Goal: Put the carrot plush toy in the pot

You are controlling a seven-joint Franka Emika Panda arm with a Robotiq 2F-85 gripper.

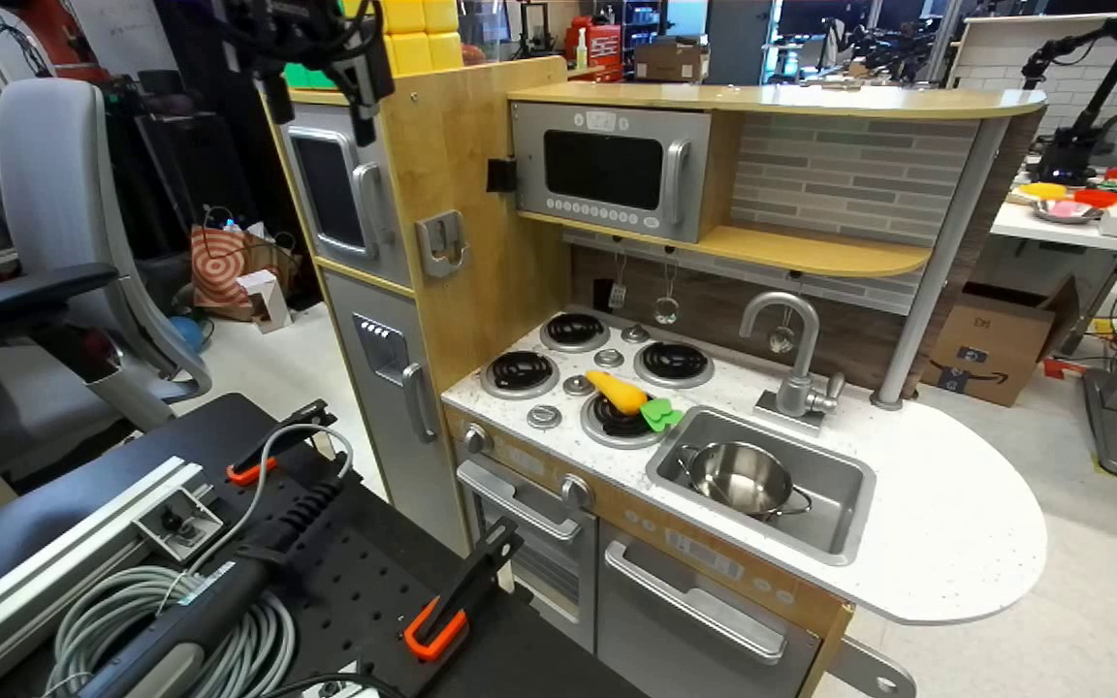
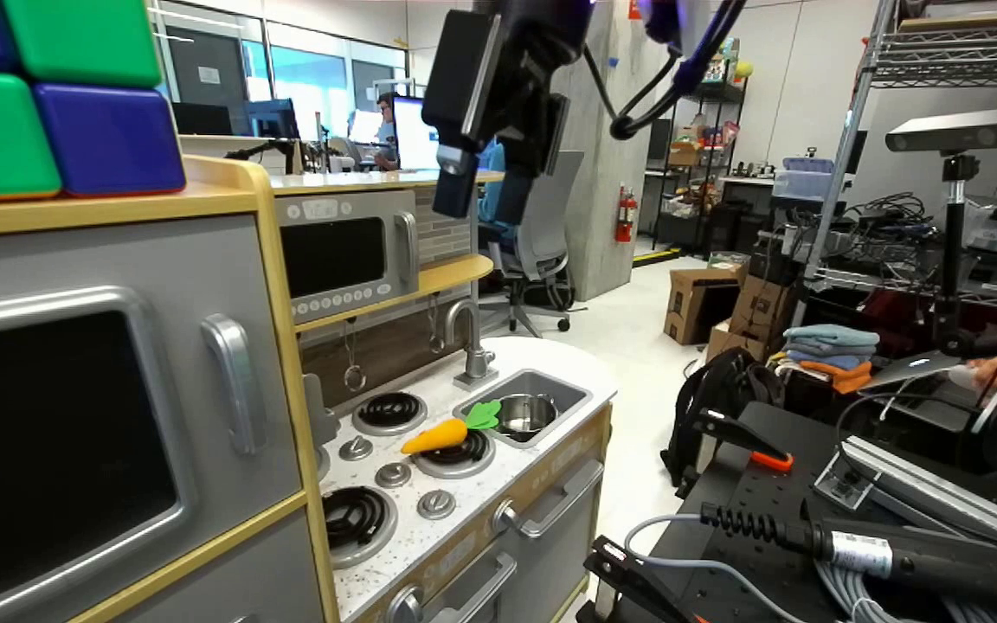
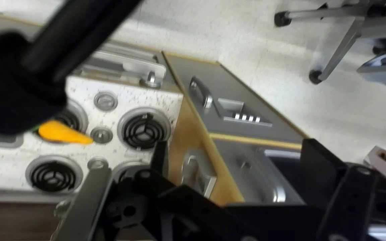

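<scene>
in an exterior view, a shiny round metal pot (image 1: pixel 745 475) with two looped handles sits inside the grey rectangular sink (image 1: pixel 835 490), its bare inner wall showing. an arched silver faucet (image 1: pixel 799 383) rises just past twelve o'clock of the sink. at ten o'clock from the pot, the carrot plush toy (image 1: pixel 624 396) lies across a black coiled burner (image 1: pixel 609 419) ringed in silver; its smooth orange body tapers toward ten o'clock, its flat green leaves toward four, close to the sink's rim. the speckled white worktop (image 1: pixel 956 523) rounds off toward four o'clock. the gripper (image 2: pixel 483 201) hangs well above the toy; the wrist view shows its dark, blocky fingers (image 3: pixel 320 164) spread wide, holding nothing.
</scene>
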